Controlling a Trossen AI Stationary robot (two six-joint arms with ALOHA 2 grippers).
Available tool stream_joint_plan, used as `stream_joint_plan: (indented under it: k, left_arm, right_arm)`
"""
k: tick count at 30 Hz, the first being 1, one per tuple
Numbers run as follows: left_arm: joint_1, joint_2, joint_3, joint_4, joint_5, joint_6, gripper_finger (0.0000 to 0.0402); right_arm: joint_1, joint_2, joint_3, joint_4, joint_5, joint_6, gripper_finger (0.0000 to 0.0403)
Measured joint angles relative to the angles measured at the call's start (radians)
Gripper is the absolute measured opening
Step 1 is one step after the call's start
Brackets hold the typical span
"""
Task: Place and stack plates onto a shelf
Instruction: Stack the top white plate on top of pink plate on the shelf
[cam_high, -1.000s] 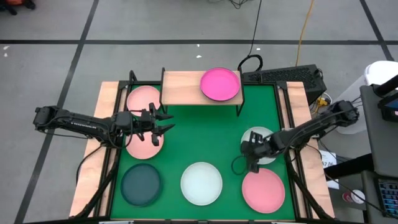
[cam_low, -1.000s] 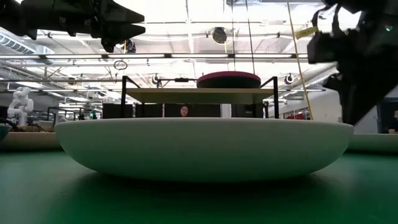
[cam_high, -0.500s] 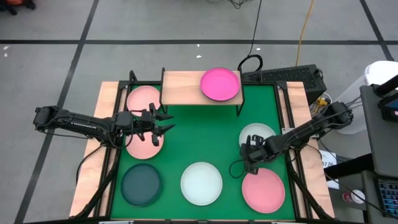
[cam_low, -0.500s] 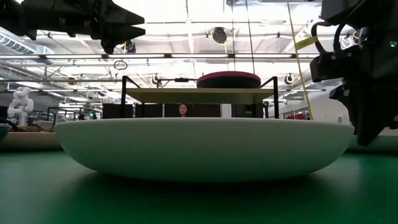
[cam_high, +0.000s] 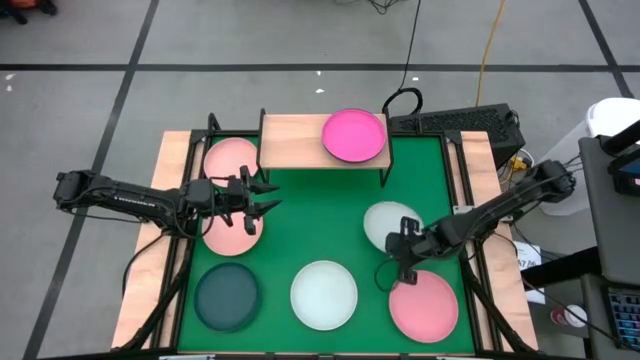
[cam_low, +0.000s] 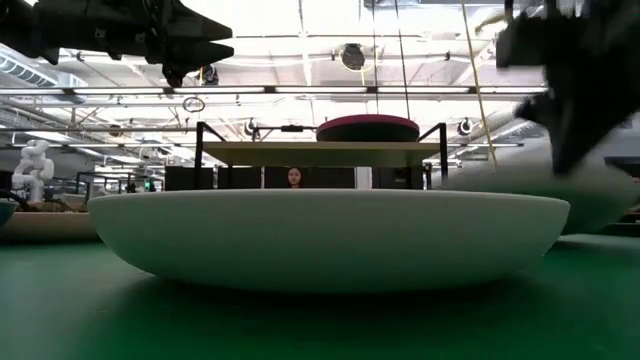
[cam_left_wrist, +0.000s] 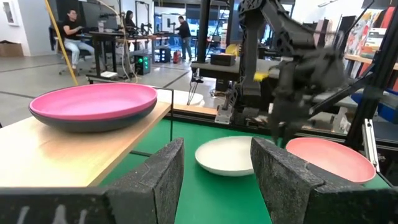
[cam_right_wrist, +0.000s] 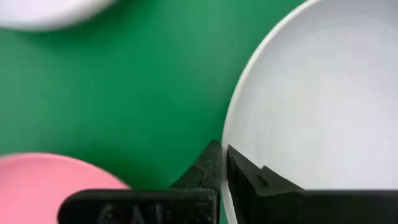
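Gripping the near rim of the pale mint plate (cam_high: 392, 224), the right gripper (cam_high: 404, 243) stood with its fingers (cam_right_wrist: 211, 167) pinched all but together on the plate's edge, as the right wrist view showed. In the low view this plate appeared raised off the green mat (cam_high: 320, 210), though how far could not be told. The shelf (cam_high: 290, 141) lay across the mat from it, toward the far edge, its long axis running left to right. The magenta plate (cam_high: 354, 135) occupied the shelf's right half; the left half of the plank was bare. Judged from this, the carry would run away from the robot and to its left. The left gripper (cam_high: 262, 196) hung over the mat's left side, above a light pink plate (cam_high: 232, 229) and nearer the shelf's bare end, with fingers partly open and nothing between them. Other plates lay well apart along the near edge of the mat.
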Motion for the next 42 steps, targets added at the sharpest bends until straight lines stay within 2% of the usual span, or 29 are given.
stream_joint_plan:
  k: [8,22,26,29,33,42]
  left_arm:
    - [0.0,0.0,0.0,0.0,0.0,-0.001,0.0191]
    - [0.0,0.0,0.0,0.0,-0.002,-0.003,0.0191]
    - [0.0,0.0,0.0,0.003,-0.02,-0.003,0.0191]
    - [0.0,0.0,0.0,0.003,-0.024,-0.003,0.0191]
    - [0.0,0.0,0.0,0.003,-0.024,-0.003,0.0191]
    - [0.0,0.0,0.0,0.015,-0.034,0.021,0.0191]
  right_arm:
    - [0.019,-0.074,0.157,0.051,0.11,-0.171,0.0001]
    - [-0.006,-0.094,0.281,0.251,0.114,-0.483,0.0]
    - [-0.045,-0.094,0.34,0.271,0.188,-0.593,0.0]
    - [-0.097,-0.095,0.394,0.271,0.263,-0.676,0.0]
    - [-0.22,-0.094,0.431,0.264,0.321,-0.78,0.0]
    - [-0.554,-0.012,0.44,0.27,0.317,-0.994,0.0]
